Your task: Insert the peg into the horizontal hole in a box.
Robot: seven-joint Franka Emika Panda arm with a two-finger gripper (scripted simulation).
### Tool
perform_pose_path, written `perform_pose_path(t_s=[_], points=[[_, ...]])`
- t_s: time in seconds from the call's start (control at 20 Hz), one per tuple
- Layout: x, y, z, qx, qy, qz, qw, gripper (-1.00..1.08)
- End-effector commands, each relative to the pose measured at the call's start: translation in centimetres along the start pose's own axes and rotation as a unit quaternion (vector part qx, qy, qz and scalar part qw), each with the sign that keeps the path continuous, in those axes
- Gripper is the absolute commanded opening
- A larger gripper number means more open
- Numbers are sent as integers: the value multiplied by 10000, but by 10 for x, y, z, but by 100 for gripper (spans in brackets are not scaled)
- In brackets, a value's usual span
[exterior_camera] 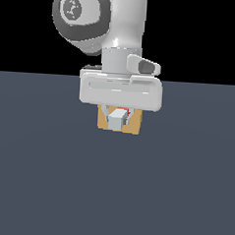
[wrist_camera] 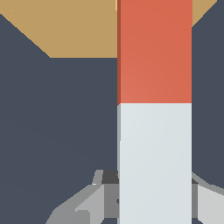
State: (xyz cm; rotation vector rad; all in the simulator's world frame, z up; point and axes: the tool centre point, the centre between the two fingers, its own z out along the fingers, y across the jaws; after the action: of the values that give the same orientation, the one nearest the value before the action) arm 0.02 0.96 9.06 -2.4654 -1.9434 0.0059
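Observation:
The peg [wrist_camera: 154, 109] is a long square bar, white-grey at the held end and orange-red at the far end. My gripper [exterior_camera: 118, 118] is shut on its white-grey half; in the exterior view only the white end [exterior_camera: 117, 120] and a sliver of orange show. The tan box [exterior_camera: 134, 124] stands right behind the gripper, mostly hidden by the hand. In the wrist view the orange end reaches over the box [wrist_camera: 65, 30]. The hole is hidden behind the peg and gripper. Grey fingers [wrist_camera: 105, 197] flank the peg.
The dark grey-blue floor [exterior_camera: 46, 184] spreads all around the box. The white arm and its wide hand [exterior_camera: 121, 92] hang over the box from above. Nothing else shows.

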Motion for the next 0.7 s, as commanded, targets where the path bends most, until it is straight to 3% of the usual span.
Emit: perform_pose_path(t_s=[0.0,0.35,0.65], points=[[16,0,-1,-12,5,-11,10000,-100],[64,0,-3,-24,8,-18,10000,-100],[74,2,-3,-26,8,-20,10000,-100]])
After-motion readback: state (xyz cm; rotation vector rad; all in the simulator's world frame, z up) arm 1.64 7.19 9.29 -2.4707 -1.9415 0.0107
